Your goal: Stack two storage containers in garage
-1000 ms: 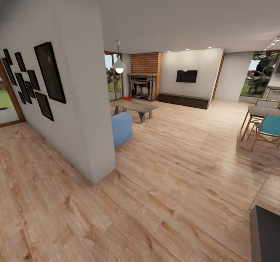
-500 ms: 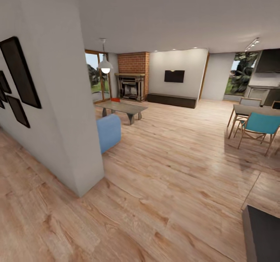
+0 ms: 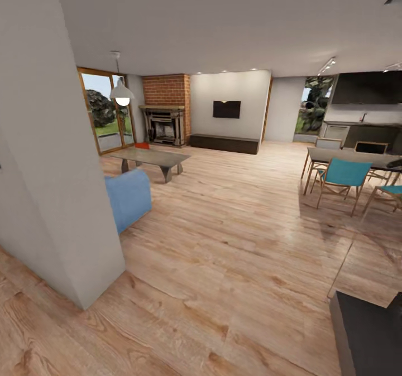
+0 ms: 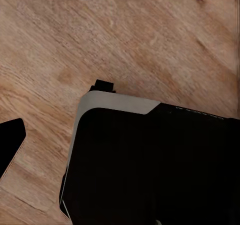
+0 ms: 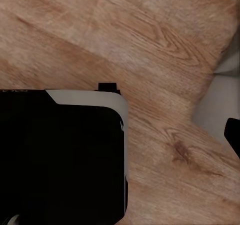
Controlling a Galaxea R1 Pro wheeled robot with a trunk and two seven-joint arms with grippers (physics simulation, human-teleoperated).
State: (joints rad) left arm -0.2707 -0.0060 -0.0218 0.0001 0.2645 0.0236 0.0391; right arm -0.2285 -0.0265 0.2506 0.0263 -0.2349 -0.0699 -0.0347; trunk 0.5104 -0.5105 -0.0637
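I am looking across the living room's light wood plank floor (image 3: 234, 236). One small red-orange storage container (image 3: 142, 145) sits on the floor far off, beyond the low coffee table (image 3: 149, 157) and beside the brick fireplace (image 3: 164, 124). In the left wrist view a single dark fingertip (image 4: 10, 145) shows at the picture's edge over wood floor, with nothing in its grip. The right wrist view shows the same: a dark fingertip (image 5: 233, 135) at the edge, nothing held. Both wrist views look down on my black base (image 4: 150, 165) (image 5: 60, 160).
A grey wall corner (image 3: 56, 197) stands close on the left, with a blue armchair (image 3: 128, 197) behind it. A dining table with teal chairs (image 3: 340, 174) is at the right. A dark counter edge (image 3: 368, 331) is at the near right. A black TV (image 3: 226, 109) hangs above a long low cabinet (image 3: 224, 143).
The whole view has shifted: the camera has turned right and advanced. The framed pictures on the left wall have left the picture, and the kitchen has come in at the right.
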